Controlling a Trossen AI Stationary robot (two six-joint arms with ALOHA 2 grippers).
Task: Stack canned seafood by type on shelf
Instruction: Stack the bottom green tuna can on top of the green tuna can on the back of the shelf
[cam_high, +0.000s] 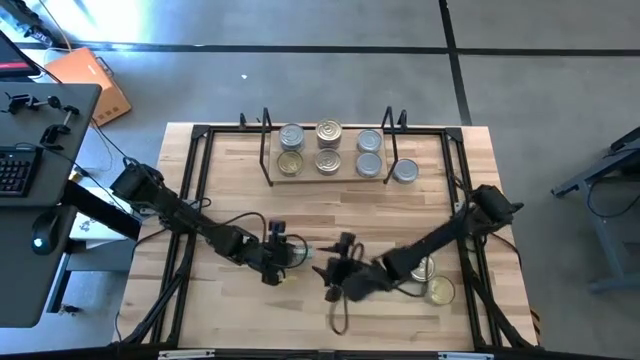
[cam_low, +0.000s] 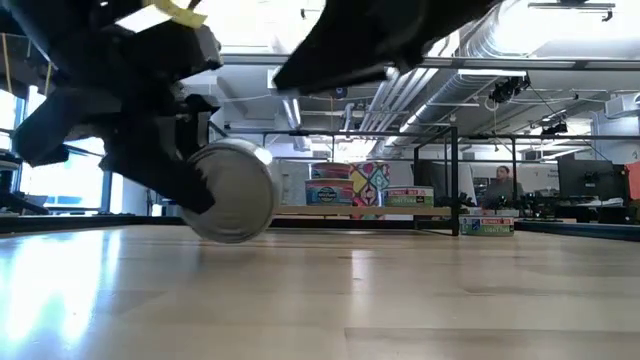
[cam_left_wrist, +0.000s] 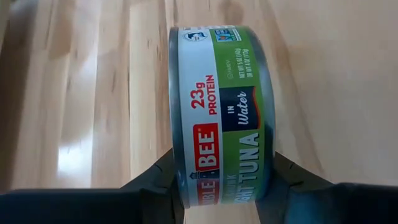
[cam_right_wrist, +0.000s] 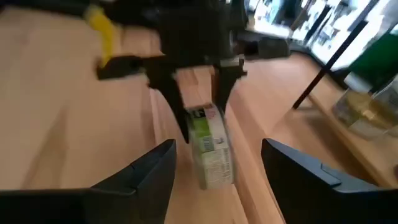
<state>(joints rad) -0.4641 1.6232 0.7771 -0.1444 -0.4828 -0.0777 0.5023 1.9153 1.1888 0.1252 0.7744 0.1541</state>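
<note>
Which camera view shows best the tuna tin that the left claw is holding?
The left wrist view: the tuna tin fills it, label readable, clamped on edge between the left claw's fingers. The low view shows only its silver face. The right wrist view shows it small and blurred. The high view nearly hides it under the left claw.

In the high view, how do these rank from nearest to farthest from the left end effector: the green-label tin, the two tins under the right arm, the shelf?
1. Green-label tin: gripped by the left end effector.
2. Two tins: front right, under the right arm.
3. Shelf: at the table's back.
</note>
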